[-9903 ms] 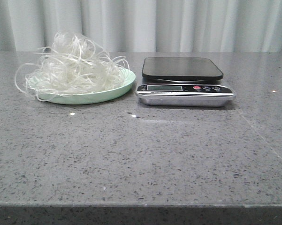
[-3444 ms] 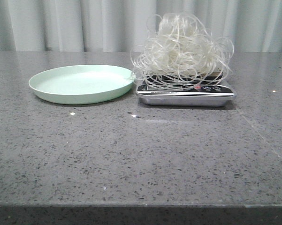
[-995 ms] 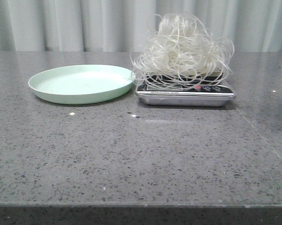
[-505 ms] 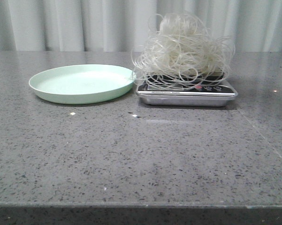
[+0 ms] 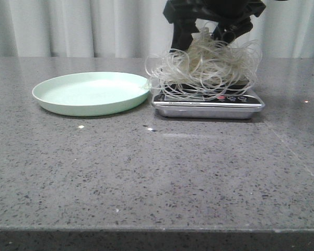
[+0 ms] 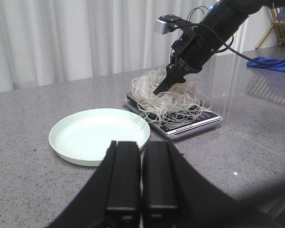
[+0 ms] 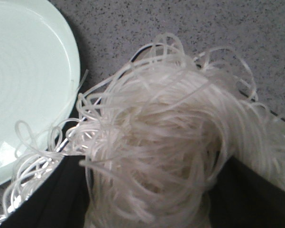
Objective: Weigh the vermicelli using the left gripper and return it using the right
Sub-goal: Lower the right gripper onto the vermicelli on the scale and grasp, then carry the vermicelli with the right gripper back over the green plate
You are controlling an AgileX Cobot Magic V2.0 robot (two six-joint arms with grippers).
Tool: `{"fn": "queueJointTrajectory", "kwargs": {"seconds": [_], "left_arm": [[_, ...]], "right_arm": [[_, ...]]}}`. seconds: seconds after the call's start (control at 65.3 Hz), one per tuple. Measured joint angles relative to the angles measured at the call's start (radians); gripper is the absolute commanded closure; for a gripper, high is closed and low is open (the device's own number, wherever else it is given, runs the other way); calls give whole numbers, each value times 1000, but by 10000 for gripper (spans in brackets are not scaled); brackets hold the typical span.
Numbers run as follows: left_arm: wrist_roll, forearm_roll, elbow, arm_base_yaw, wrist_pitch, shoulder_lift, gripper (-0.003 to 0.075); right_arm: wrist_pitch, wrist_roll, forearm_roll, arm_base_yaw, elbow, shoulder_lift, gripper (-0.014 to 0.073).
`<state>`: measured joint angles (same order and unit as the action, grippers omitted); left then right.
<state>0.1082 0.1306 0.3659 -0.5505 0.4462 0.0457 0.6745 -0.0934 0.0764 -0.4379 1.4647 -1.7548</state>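
The vermicelli (image 5: 204, 65) lies in a loose whitish tangle on the digital scale (image 5: 206, 107), hanging over its edges. My right gripper (image 5: 202, 37) has come down from above, and its open black fingers straddle the top of the pile, noodles between them. In the right wrist view the vermicelli (image 7: 166, 142) fills the gap of that gripper (image 7: 154, 190). My left gripper (image 6: 141, 180) is shut and empty, held back over the table near the pale green plate (image 6: 97, 137). From there I see the right gripper (image 6: 173, 83) in the vermicelli (image 6: 180, 102).
The pale green plate (image 5: 91, 93) stands bare just left of the scale, almost touching it. The scale (image 6: 194, 126) has its display and buttons at the front. A curtain closes the back. A blue cloth (image 6: 275, 64) lies far off at the right.
The vermicelli went from the plate to the scale earlier. In the last half second my right gripper dropped into view onto the top of the pile and pressed it lower.
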Motion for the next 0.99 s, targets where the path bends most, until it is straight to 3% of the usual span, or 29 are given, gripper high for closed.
{"fn": "queueJointTrajectory", "kwargs": {"seconds": [0.092, 0.107, 0.153, 0.214, 0.628, 0.995], "left_arm": [[0, 0, 0, 0, 0, 0, 586], [0, 0, 0, 0, 0, 0, 586], [0, 0, 0, 0, 0, 0, 586], [0, 0, 0, 0, 0, 0, 586], [0, 0, 0, 0, 0, 0, 586], [0, 0, 0, 0, 0, 0, 586]], "right_arm": [[20, -2, -14, 0, 8, -13, 335], [22, -2, -15, 0, 12, -15, 403], [26, -2, -15, 0, 17, -18, 470], [38, -2, -15, 0, 30, -20, 434], [227, 0, 15, -8, 248, -18, 439], [199, 0, 129, -128, 444, -118, 439]]}}
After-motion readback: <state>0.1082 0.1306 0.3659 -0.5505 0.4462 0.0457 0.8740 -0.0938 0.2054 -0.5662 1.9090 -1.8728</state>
